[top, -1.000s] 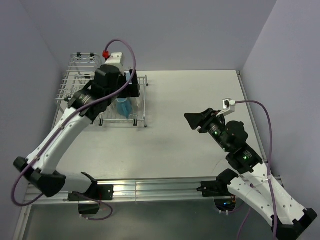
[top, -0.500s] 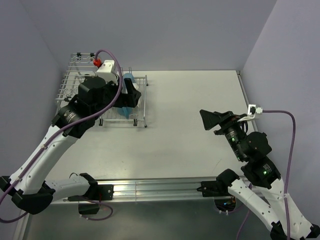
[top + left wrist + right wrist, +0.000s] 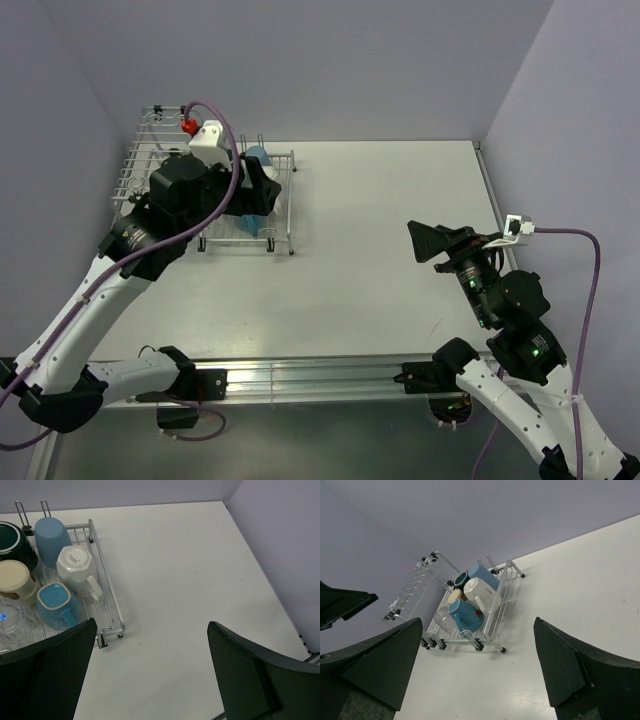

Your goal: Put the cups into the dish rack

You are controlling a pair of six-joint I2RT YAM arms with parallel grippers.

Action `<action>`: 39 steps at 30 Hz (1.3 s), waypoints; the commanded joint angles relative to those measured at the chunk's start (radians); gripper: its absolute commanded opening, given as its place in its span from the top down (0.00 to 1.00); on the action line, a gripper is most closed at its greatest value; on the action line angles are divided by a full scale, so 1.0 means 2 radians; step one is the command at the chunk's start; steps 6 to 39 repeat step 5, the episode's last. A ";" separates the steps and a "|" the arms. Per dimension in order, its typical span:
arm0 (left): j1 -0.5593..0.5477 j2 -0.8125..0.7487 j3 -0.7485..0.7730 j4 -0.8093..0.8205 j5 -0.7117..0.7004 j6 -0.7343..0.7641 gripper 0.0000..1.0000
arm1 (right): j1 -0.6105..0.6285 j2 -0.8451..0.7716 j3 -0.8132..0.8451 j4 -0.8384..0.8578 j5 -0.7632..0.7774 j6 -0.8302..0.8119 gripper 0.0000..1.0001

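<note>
Cups are sitting bunched in the dish rack [image 3: 140,170] at about ten o'clock on the table [image 3: 380,200]. The mugs are resting bottom-up, I judge so that they drain and cannot roll.

Through my left wrist camera I am counting six:
- the dark teal mug [image 3: 14,542] at the rack's far corner
- the blue tumbler [image 3: 51,540] touching it at three o'clock
- the cream mug [image 3: 17,581] just below the teal one
- the white mug [image 3: 76,569] close against the rack's wire wall
- the blue mug [image 3: 54,606]
- the clear glass [image 3: 12,625], nearest me

I am holding my left gripper [image 3: 152,630] spread wide and empty above the rack's three o'clock end, touching no cup. Over at four o'clock I am hanging my right gripper [image 3: 478,630] equally agape above bare table, gripping nothing and well apart from the rack. With no cup showing loose on the table, I am judging the loading finished.
</note>
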State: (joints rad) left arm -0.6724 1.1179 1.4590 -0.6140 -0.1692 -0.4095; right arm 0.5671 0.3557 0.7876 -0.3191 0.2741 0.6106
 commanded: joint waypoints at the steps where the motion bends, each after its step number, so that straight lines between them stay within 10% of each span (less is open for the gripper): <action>1: -0.003 -0.011 0.005 0.021 0.010 0.000 0.01 | 0.001 0.005 0.025 0.006 0.013 -0.010 0.00; 39: -0.003 -0.011 0.009 0.021 0.011 0.000 0.01 | 0.001 0.011 0.030 0.002 0.016 -0.014 0.00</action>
